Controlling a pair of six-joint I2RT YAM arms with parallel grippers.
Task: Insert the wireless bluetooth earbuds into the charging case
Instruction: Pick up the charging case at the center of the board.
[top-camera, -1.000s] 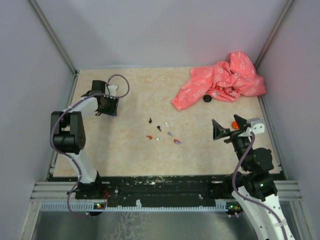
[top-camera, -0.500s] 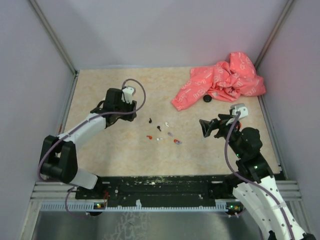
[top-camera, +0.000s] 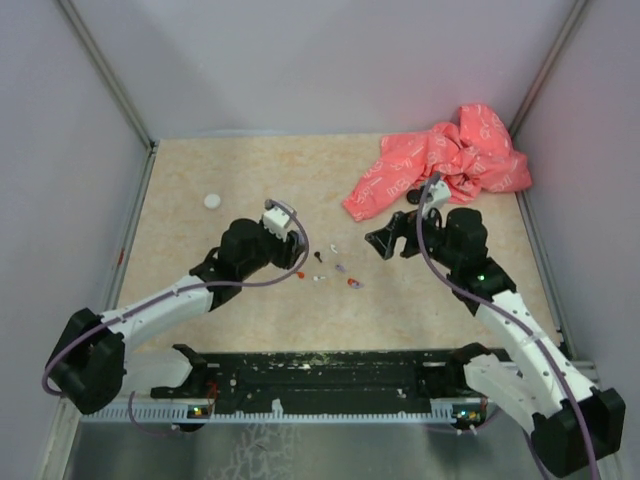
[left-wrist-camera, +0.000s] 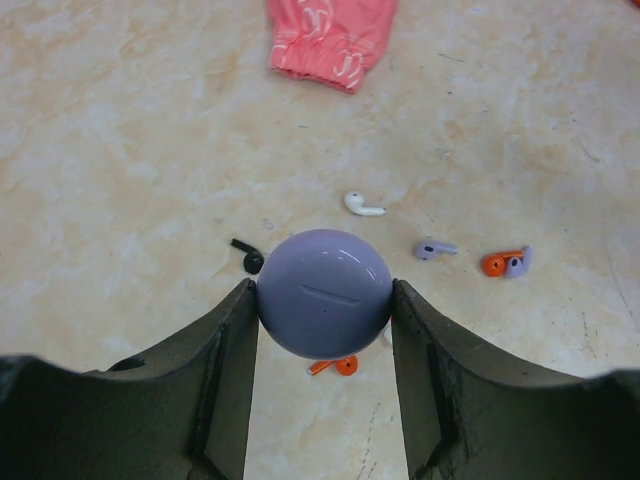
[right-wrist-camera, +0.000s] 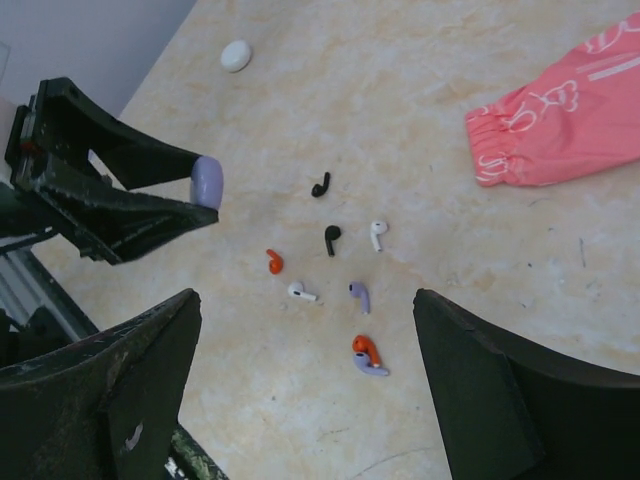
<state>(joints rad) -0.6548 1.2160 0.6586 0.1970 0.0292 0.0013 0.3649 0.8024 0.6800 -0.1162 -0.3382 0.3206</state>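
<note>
**Left arm.** My left jaws are clenched on the charging case (left-wrist-camera: 323, 292), a smooth lavender rounded shell. It is pinched at its two sides between the dark fingers (left-wrist-camera: 225, 380). In the left wrist view the case covers part of an orange earbud (left-wrist-camera: 335, 366). A black one (left-wrist-camera: 247, 258) shows just beside its left edge.

**Task pieces.** The earbuds (right-wrist-camera: 332, 238) lie loose on the bench (top-camera: 250, 170), scattered in a small cluster between my two arms. The right wrist view shows them best:
- two black pieces at the far side of the cluster;
- a white piece (right-wrist-camera: 377, 233) just beside the nearer black one;
- an orange piece (right-wrist-camera: 274, 262) and a second white piece (right-wrist-camera: 301, 292) toward the left arm;
- a purple piece (right-wrist-camera: 359, 296);
- an orange piece and a purple piece touching (right-wrist-camera: 368, 358), nearest that camera.

**Right arm.** My right jaws are released. The fingers (right-wrist-camera: 130, 400) are spread wide and frame the cluster from above.

**Surroundings.** A crumpled pink cloth (top-camera: 440, 165) sits at the far right corner, with a small black disc (top-camera: 414, 197) at its near edge. A white disc (top-camera: 212, 200) lies well apart on the far left of the bench.
</note>
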